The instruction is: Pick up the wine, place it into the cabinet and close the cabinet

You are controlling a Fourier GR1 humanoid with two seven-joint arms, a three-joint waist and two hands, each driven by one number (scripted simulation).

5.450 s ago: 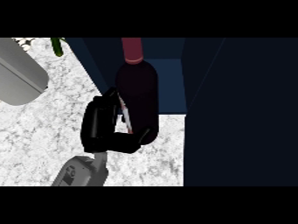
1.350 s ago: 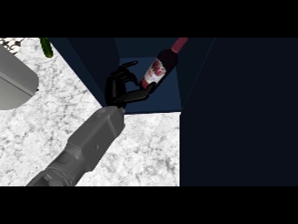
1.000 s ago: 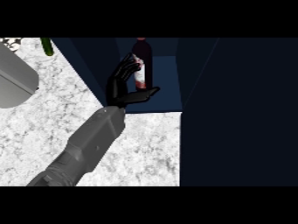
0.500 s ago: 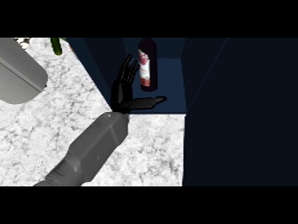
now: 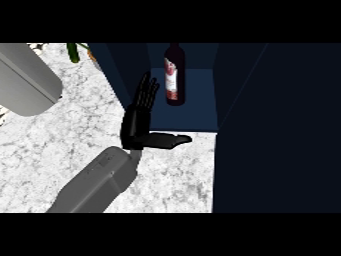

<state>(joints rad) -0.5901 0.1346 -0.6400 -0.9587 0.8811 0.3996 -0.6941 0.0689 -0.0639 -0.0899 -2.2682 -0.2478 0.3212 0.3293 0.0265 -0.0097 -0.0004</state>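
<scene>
Nearest the lower edge, a grey forearm (image 5: 92, 186) is seen coming in from the bottom left and angling up toward the middle, laid over a white marble counter (image 5: 47, 145) veined in grey. Which arm it is can't really be told from the one view, though it's taken here as the left one since it comes in from the left; only this one arm is shown. At its end the left hand (image 5: 139, 125) is held open, fingers (image 5: 148, 92) straight and pointing up along the cabinet's left wall, thumb stuck out sideways to the right over the counter's edge, nothing gripped. Just past the fingers, the wine bottle (image 5: 174, 75) is found standing upright on the blue cabinet floor (image 5: 199, 107), inside the opening, dark glass with a pale and red label facing out; it's close beside the fingertips but not touched by them. The right half of the view is filled by the dark cabinet door (image 5: 287, 127), swung open. Off to the far left, a big grey rounded object (image 5: 18, 77) is laid across the counter, and something green (image 5: 72, 52) is glimpsed at the back edge, too cut off to be named.
</scene>
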